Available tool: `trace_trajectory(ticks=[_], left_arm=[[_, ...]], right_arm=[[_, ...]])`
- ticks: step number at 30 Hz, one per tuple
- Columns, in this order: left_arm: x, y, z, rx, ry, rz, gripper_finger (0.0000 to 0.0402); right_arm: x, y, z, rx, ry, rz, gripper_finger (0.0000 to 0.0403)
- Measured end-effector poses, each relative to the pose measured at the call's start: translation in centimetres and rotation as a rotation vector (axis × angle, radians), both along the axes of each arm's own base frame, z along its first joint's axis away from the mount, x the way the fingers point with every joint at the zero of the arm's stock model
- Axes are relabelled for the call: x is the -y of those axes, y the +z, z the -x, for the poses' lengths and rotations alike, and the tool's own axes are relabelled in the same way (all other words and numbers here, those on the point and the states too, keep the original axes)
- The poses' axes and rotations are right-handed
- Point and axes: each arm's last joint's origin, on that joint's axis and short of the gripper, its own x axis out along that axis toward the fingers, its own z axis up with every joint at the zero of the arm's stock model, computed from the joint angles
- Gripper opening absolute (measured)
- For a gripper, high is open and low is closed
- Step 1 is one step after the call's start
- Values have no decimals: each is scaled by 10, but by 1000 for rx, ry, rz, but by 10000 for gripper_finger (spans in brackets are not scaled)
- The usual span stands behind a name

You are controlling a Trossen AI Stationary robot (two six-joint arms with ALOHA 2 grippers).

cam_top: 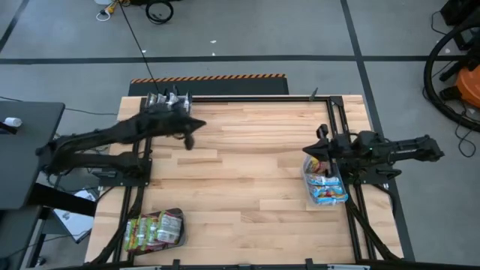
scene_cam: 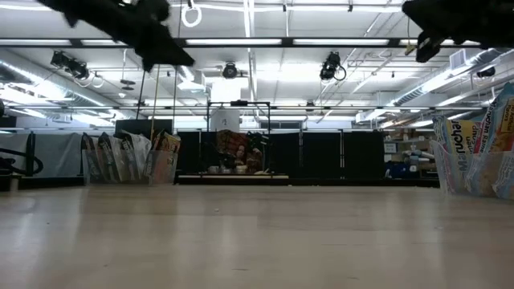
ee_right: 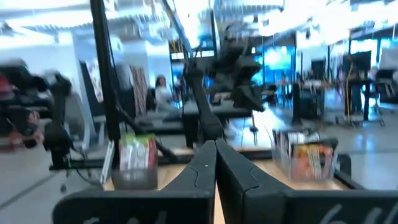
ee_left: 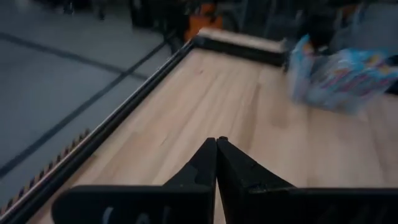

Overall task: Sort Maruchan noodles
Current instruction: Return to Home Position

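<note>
The Maruchan noodles lie sorted in three clear bins. Light blue packets fill the bin (cam_top: 325, 184) at the table's right edge, also seen in the left wrist view (ee_left: 339, 74). Green and red packets fill the near left bin (cam_top: 155, 229). Dark packets stand in the far left bin (cam_top: 169, 100). My left gripper (cam_top: 190, 139) hangs shut above the far left part of the table, with nothing between its fingers (ee_left: 205, 163). My right gripper (cam_top: 315, 148) is shut and empty, raised beside the far end of the blue bin.
The wooden tabletop (cam_top: 255, 172) between the bins is bare. A dark frame rail (ee_left: 118, 127) runs along the table's edges. In the right wrist view the left arm (ee_right: 239, 59) shows above the two left bins (ee_right: 137, 162) (ee_right: 305, 152).
</note>
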Motion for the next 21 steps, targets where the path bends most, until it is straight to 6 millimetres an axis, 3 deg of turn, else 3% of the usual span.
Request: trace_trajectory(ticks=[5, 10, 13, 17, 21], left_arm=[[27, 9, 44, 174, -105, -7, 13], [44, -3, 75, 69, -205, 53, 13], [53, -2, 84, 109, -288, 62, 13], [62, 0, 90, 314, -393, -47, 13], [65, -18, 99, 394, -405, -59, 13]], right_arm=[[0, -21, 11, 139, 15, -16, 13], [-3, -35, 13, 105, 65, -27, 12], [-4, -41, 11, 36, 83, -50, 15], [-4, -47, 9, -19, 75, -45, 15], [-4, -51, 9, -68, 53, -44, 15]])
